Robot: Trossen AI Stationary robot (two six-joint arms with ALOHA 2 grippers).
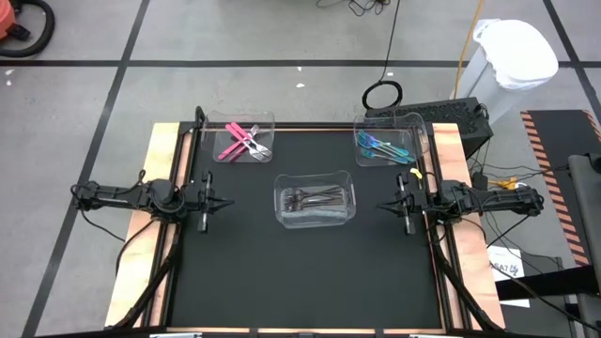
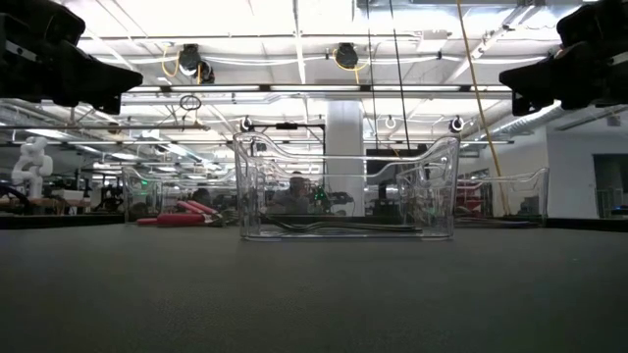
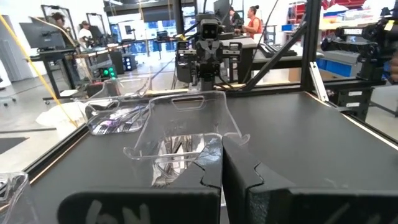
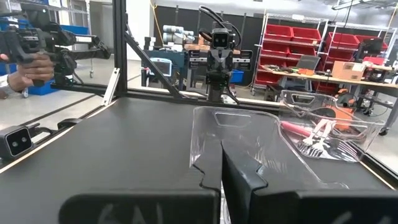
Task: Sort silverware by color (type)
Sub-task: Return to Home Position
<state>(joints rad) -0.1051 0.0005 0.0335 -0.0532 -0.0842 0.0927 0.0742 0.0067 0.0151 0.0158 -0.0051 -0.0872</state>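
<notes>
**As seen from overhead: sorted by colour, flanked by two level arms**

Shows a black bench (image 1: 300,272) edged in pale wood, set on a grey floor (image 1: 94,103) crossed by dark lines. Carries three clear bins. Far left, the left bin (image 1: 270,120) with the pink-handled silverware (image 1: 242,143). Nearer and central, the middle bin (image 1: 280,183) with the grey silverware (image 1: 315,198). Far right, the right bin (image 1: 413,120) with the blue-teal silverware (image 1: 380,147). Beyond, takes in grey floor with loose cables and a white bin.

Finds the left gripper (image 1: 225,200) above the bench's left edge, level, aimed at the middle, fingers pressed together on nothing. Mirrors that with the right gripper (image 1: 380,205) at the right edge, likewise closed and empty.
</notes>
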